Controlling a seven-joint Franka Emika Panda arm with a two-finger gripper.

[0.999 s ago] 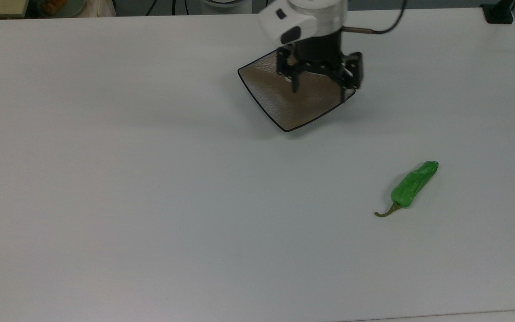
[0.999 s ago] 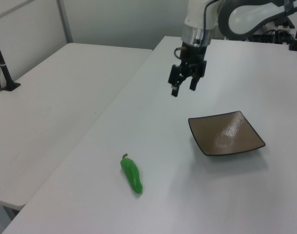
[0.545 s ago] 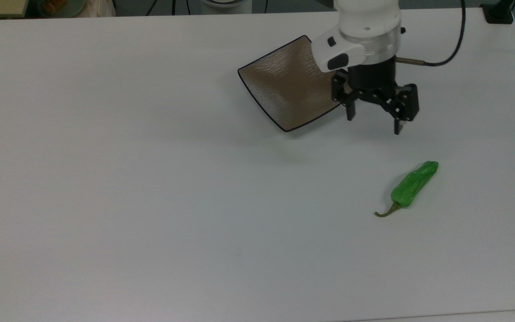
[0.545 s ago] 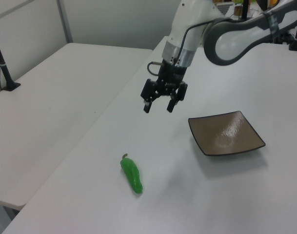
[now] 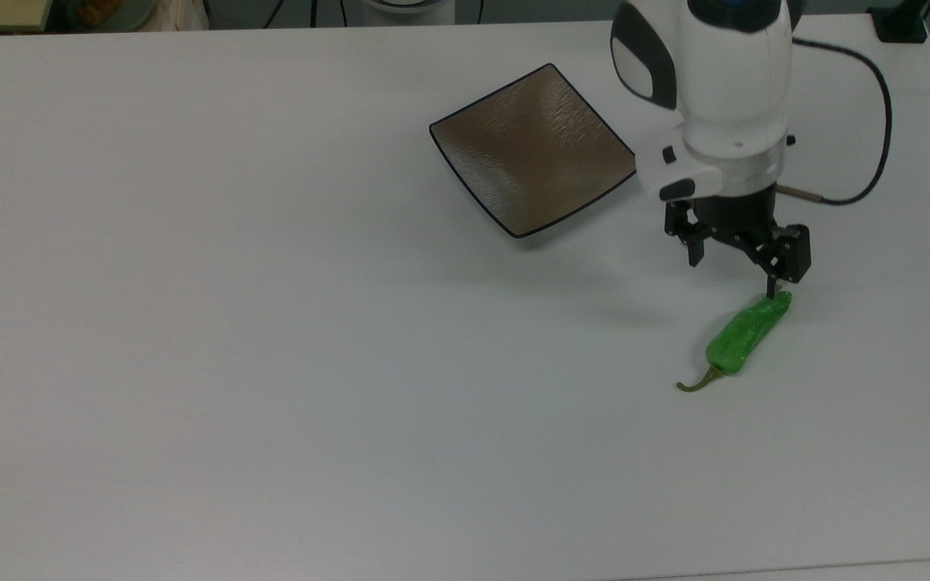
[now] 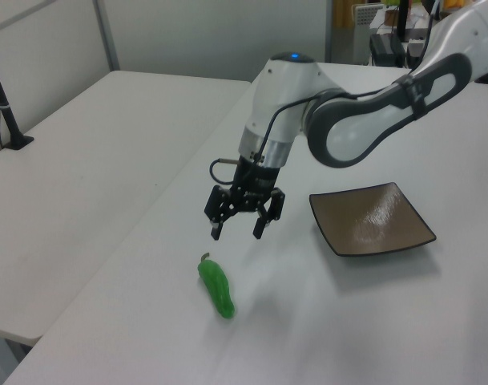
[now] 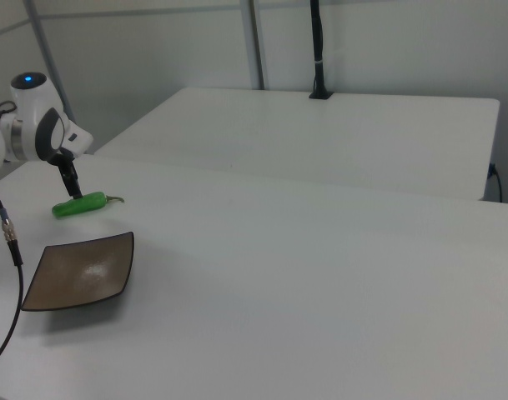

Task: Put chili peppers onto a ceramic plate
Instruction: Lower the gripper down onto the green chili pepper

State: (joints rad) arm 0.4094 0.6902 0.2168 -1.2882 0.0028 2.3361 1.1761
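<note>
within the last second the pincer (image 5: 735, 270) has swung off the ceramic plate (image 5: 531, 149) and over to the chili pepper (image 5: 746, 333), fingers spread and holding nothing. the reach looks nearly done, with descent and grasp still ahead. the pepper lies on the white desk (image 5: 271, 323), well apart from the plate (which is bare). the left view shows the pincer (image 6: 235, 223) hanging clear above the pepper (image 6: 216, 288); from the top view one fingertip seems to touch it.
</note>
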